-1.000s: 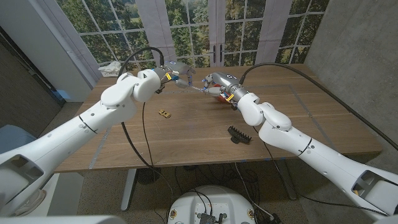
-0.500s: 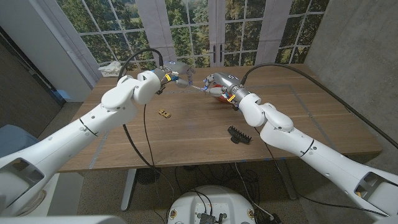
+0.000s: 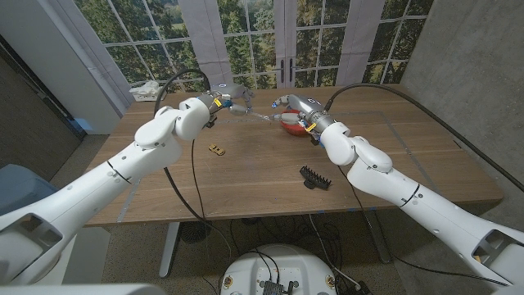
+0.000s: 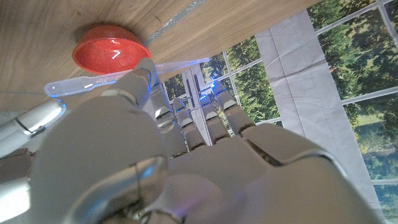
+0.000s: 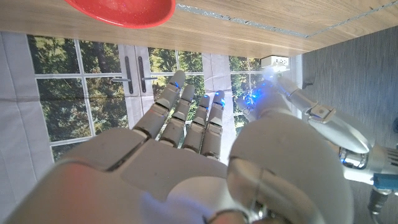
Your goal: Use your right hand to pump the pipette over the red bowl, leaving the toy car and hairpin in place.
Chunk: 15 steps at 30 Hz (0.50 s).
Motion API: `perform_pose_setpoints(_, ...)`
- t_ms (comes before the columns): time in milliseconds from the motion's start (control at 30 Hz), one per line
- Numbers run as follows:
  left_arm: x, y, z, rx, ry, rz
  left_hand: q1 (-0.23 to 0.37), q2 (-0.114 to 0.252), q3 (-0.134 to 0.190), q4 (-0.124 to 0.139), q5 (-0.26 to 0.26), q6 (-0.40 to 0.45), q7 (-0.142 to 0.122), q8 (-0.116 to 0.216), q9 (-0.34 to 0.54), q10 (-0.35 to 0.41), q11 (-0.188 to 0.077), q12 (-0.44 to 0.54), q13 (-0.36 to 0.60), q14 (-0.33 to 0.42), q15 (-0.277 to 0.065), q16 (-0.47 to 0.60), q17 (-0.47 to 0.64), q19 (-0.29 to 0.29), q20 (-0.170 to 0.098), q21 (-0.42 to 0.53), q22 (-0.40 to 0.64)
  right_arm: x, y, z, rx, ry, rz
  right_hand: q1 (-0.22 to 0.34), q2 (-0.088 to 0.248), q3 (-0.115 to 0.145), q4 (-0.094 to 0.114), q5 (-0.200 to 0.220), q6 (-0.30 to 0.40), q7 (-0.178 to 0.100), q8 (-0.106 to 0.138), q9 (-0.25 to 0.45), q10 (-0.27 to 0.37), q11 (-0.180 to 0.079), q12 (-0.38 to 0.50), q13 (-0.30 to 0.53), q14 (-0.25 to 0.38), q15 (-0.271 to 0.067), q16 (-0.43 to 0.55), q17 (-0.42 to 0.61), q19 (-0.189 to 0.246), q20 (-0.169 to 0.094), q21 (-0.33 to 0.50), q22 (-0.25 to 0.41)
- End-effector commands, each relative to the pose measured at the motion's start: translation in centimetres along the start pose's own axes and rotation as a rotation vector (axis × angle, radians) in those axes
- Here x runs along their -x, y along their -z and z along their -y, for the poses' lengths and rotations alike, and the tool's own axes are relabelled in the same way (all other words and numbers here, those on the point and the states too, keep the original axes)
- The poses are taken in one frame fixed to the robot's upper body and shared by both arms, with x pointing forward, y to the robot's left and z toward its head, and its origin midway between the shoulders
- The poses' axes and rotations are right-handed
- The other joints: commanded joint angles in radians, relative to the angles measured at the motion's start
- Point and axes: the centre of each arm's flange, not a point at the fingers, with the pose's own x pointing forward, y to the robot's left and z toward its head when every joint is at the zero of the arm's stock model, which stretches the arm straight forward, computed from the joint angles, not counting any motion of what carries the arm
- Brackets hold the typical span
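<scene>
Find the clear plastic pipette (image 3: pixel 260 118) in the air between the two hands, gripped at one end by the fingers of the left hand (image 3: pixel 229 96) and reaching with the other end towards the right hand (image 3: pixel 296 105).

Read the right hand as follows: fingers extended and lying side by side, thumb set apart, nothing seen between them in the right wrist view. Cannot tell from the head view, where the hand is small, whether the thumb already touches the pipette, so treat that contact as unconfirmed.

Find the small glossy red bowl (image 3: pixel 288 125) on the wooden table (image 3: pixel 246 184), just beneath the right hand on its near side. Appears to put the pipette's free end about over the bowl's rim rather than its middle.

Compare with one second ago: has lifted and drawn the right hand slightly to the right, uncovering a bowl that was mostly hidden under it. Has also eased the left hand a little farther away. Take this as positioning only, with no squeeze yet evident and the pipette still carried by the wrong hand for the task.

Check the bystanders. Small yellow toy car (image 3: pixel 216 149): on the table, well apart from the left hand, towards the robot. Black toothed hairpin (image 3: pixel 315 178): well apart from the right hand, beside its forearm. Both unmoved, as required.
</scene>
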Motion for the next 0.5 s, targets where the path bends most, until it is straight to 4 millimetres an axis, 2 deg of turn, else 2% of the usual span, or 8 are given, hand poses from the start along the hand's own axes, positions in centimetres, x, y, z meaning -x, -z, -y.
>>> perform_pose_setpoints(33,-0.4,1.3,1.1,0.189,-0.023,-0.028,0.016,0.002,-0.009,0.001,0.004,0.008,0.008,-0.007,0.005,0.021,0.0,0.01,0.002,0.019,-0.119,0.006,0.003,0.012,0.001,0.008,0.003,0.5,2.7,0.9,-0.189,-0.007,-0.042,-0.023,-0.003,-0.009,0.005,0.003,-0.014,0.006,-0.004,0.003,-0.015,0.003,-0.001,0.004,-0.011,-0.08,-0.003,0.005,-0.003,0.014,0.003,0.002)
perform_pose_setpoints(233,-0.6,1.6,1.5,0.248,-0.03,-0.039,0.025,0.005,-0.018,0.001,0.004,0.015,0.014,-0.01,0.006,0.039,0.001,0.011,0.002,0.036,-0.125,0.008,0.003,0.02,-0.001,0.011,0.004,0.6,3.9,1.1,-0.279,-0.025,-0.043,-0.052,-0.01,-0.022,0.012,0.004,-0.026,0.018,-0.006,0.004,-0.026,0.01,0.002,0.005,-0.021,-0.068,-0.007,0.007,-0.017,0.025,-0.002,0.002)
perform_pose_setpoints(333,-0.8,2.0,1.8,0.313,-0.034,-0.056,0.028,0.005,-0.022,0.001,0.005,0.015,0.015,-0.012,0.007,0.046,0.0,0.012,0.003,0.043,-0.125,0.009,0.003,0.024,-0.001,0.012,0.005,0.6,5.0,1.2,-0.401,-0.068,-0.025,-0.079,-0.014,-0.034,0.02,0.004,-0.029,0.023,-0.004,0.004,-0.035,0.024,0.003,0.005,-0.031,-0.056,-0.011,0.009,-0.027,0.031,-0.006,0.002)
perform_pose_setpoints(500,-1.0,2.4,2.3,0.388,-0.036,-0.064,0.036,0.007,-0.031,0.001,0.005,0.011,0.023,-0.018,0.009,0.064,0.007,0.013,0.003,0.057,-0.125,0.009,0.004,0.032,-0.001,0.016,0.006,0.6,5.5,1.3,-0.452,-0.087,-0.004,-0.105,-0.015,-0.044,0.027,0.003,-0.026,0.036,-0.001,0.005,-0.041,0.034,0.006,0.006,-0.044,-0.044,-0.017,0.011,-0.043,0.041,-0.011,0.003)
